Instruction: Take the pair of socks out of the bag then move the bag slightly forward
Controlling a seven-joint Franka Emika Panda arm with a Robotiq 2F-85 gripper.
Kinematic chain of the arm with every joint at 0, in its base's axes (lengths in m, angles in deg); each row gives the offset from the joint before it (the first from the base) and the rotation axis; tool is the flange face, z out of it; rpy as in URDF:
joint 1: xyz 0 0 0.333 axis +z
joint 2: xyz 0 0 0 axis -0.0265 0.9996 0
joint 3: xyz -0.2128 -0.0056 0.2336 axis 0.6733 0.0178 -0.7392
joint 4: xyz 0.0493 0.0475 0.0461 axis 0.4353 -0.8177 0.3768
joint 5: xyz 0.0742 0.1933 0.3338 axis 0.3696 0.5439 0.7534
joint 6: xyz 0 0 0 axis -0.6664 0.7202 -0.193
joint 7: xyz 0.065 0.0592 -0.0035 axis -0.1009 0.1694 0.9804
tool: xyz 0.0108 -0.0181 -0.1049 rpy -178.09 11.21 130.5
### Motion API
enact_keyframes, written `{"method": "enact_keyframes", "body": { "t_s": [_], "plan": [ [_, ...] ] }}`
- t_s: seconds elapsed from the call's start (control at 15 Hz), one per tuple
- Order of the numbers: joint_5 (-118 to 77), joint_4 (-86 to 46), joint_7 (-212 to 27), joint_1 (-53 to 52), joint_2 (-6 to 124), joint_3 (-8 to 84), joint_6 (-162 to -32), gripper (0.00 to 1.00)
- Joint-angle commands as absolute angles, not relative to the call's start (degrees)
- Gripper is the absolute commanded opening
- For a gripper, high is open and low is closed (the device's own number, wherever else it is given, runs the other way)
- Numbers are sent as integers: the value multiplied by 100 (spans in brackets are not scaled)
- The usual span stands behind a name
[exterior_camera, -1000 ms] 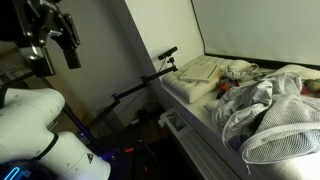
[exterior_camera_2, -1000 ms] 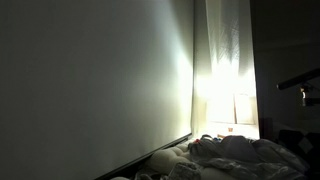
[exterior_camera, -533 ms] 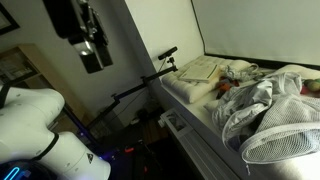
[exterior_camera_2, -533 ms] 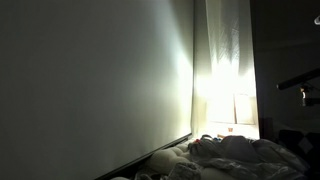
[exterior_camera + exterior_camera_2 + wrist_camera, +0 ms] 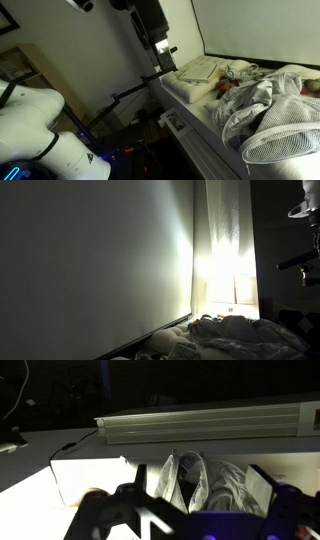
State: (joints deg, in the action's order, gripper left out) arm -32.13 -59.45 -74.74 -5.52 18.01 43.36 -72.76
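The bag (image 5: 268,118) is a large white-grey mesh heap lying on the raised surface, with its round hoop rim (image 5: 287,146) facing the near right corner. In the wrist view the bag (image 5: 205,478) shows as pale folds between my two dark fingers. My gripper (image 5: 159,44) hangs high in the air, left of the surface's end and well apart from the bag. The gripper (image 5: 198,498) is open with nothing held. The arm's pale tip (image 5: 304,200) shows at the top right of an exterior view. The pair of socks is hidden.
A cream cushion with a flat item on it lies at the far end of the surface, with a red-orange item (image 5: 228,86) beside the bag. A black stand (image 5: 140,88) leans by the surface's end. The white robot base (image 5: 40,130) fills the lower left. A ribbed rail (image 5: 200,424) crosses the wrist view.
The arm has swung from the far left rightwards toward the surface, and its tip now enters the top right of the dark exterior view. The jaws stay open.
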Motion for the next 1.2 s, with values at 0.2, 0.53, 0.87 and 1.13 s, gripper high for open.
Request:
{"method": "enact_keyframes", "body": {
  "t_s": [0.2,0.53,0.87,1.13],
  "plan": [
    [-3156,-5438,-7929,-610,2870,4156,-7545,100],
    [-3128,-5161,-7916,-609,3389,4142,-7400,100],
    [-3200,-5272,-7900,-624,3379,4142,-7500,100],
    [-3259,-5396,-8082,-599,3529,4091,-7754,100]
  ]
}}
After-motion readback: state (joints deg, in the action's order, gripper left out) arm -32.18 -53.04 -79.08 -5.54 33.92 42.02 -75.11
